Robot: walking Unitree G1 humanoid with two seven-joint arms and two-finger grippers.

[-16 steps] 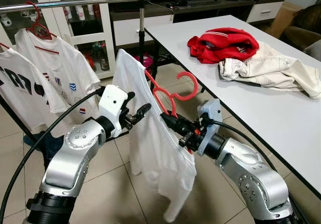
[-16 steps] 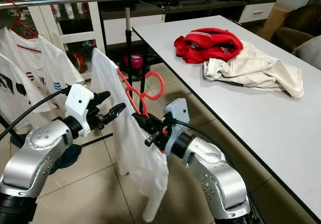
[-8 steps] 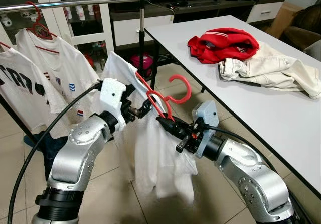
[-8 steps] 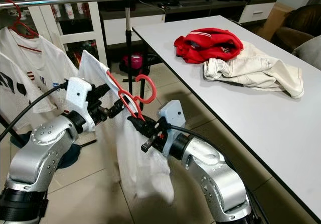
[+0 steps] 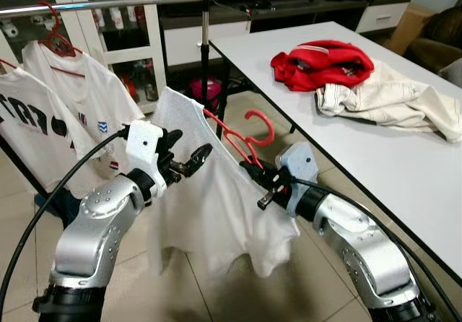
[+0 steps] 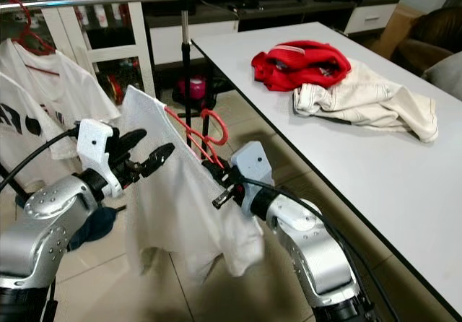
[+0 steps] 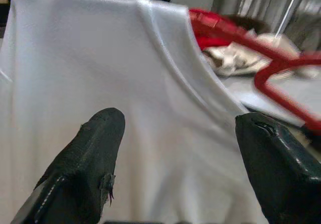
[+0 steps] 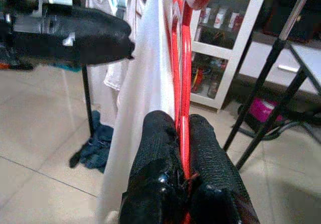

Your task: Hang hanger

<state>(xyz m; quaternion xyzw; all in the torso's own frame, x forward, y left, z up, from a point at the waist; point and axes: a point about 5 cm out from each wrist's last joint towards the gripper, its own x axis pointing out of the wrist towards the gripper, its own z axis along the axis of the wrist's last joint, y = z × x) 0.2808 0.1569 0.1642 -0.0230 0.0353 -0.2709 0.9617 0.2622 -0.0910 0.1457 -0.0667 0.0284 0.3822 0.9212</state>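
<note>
Our right gripper clamps the red plastic hanger carrying a white T-shirt, held between our arms, below the metal rail; our left gripper gapes wide beside the shirt.

Shirt on hanger between both arms; table right, rail behind

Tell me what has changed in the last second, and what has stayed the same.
The right gripper, still shut on the red plastic hanger, swung the white T-shirt so it now spreads broadside. The left gripper drew back, open. The clothes on the white table and the metal rail stayed put.
</note>
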